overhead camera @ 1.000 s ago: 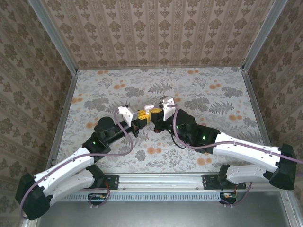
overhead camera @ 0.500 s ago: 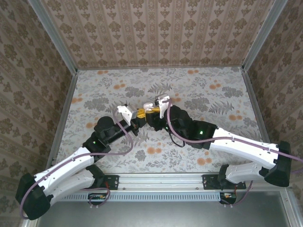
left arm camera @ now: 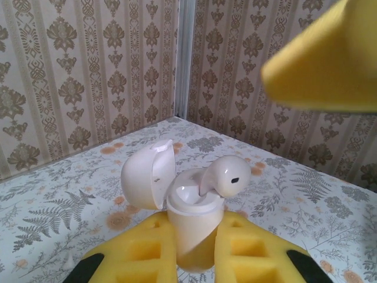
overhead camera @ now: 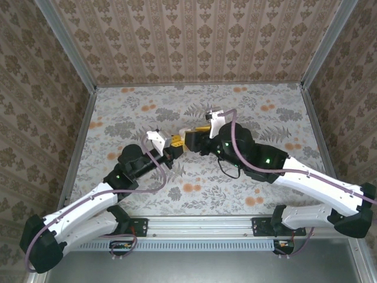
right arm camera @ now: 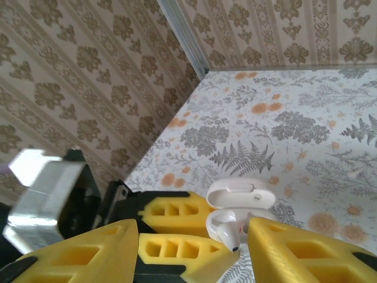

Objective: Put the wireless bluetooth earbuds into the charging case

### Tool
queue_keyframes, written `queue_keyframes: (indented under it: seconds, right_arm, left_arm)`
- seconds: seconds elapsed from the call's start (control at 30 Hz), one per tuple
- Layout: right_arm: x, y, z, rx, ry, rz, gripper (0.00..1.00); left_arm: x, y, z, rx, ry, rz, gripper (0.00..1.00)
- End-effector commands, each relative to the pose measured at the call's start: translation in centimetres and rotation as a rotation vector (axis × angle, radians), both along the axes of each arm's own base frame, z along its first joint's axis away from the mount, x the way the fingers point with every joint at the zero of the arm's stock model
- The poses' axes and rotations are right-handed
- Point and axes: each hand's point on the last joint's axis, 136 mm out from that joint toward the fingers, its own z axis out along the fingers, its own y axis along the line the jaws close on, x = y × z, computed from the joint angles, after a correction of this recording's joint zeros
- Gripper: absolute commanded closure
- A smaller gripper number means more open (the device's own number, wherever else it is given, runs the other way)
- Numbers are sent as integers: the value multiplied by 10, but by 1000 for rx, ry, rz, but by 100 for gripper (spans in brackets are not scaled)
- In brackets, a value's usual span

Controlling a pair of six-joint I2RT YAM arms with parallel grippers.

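The charging case (left arm camera: 193,233) is held upright near the middle of the table, clenched at its lower half between the yellow foam pads (left arm camera: 138,253) of the left gripper (overhead camera: 175,143).

From where I stand at the near edge, the closest things are the aluminium rail (overhead camera: 200,223) and the two arm bases on it. The left arm (overhead camera: 88,206) reaches in from about 7 o'clock and the right arm (overhead camera: 306,180) from about 4 o'clock, and their wrists meet nose to nose at the centre.

The case's hinged lid (left arm camera: 147,177) is swung open toward 10 o'clock of the body. A white earbud (left arm camera: 227,175) sits in the case's mouth on the 1 o'clock side, stem down inside. Its rounded head, marked with a small dark spot, stands proud of the rim.

The right gripper (overhead camera: 196,140) hangs just beside the case at its 3 o'clock side, released. Its two yellow fingers (right arm camera: 300,247) are spread wide and neither touches earbud or case.

In the right wrist view, off to 3 o'clock of the case, a small white piece (right arm camera: 353,173) lies on the fern-and-flower printed table (overhead camera: 265,118), too small to name. Beyond it, patterned wallpaper panels (overhead camera: 194,41) close off 12 o'clock and both flanks.
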Motion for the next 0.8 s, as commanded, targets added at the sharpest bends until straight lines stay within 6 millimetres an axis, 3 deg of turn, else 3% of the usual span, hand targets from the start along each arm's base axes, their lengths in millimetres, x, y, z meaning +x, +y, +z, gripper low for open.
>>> queue_keyframes:
  seconds: [0.0, 0.3, 0.77]
  right_arm:
    - [-7, -8, 10, 49, 45, 32, 53]
    - [9, -37, -30, 52, 171, 9, 76]
    - [4, -4, -45, 73, 224, 159, 83]
  left_arm:
    - [-5, -4, 29, -66, -25, -44, 100]
    - [-11, -6, 32, -87, 9, -111, 100]
    - [-13, -13, 33, -91, 36, -153, 100]
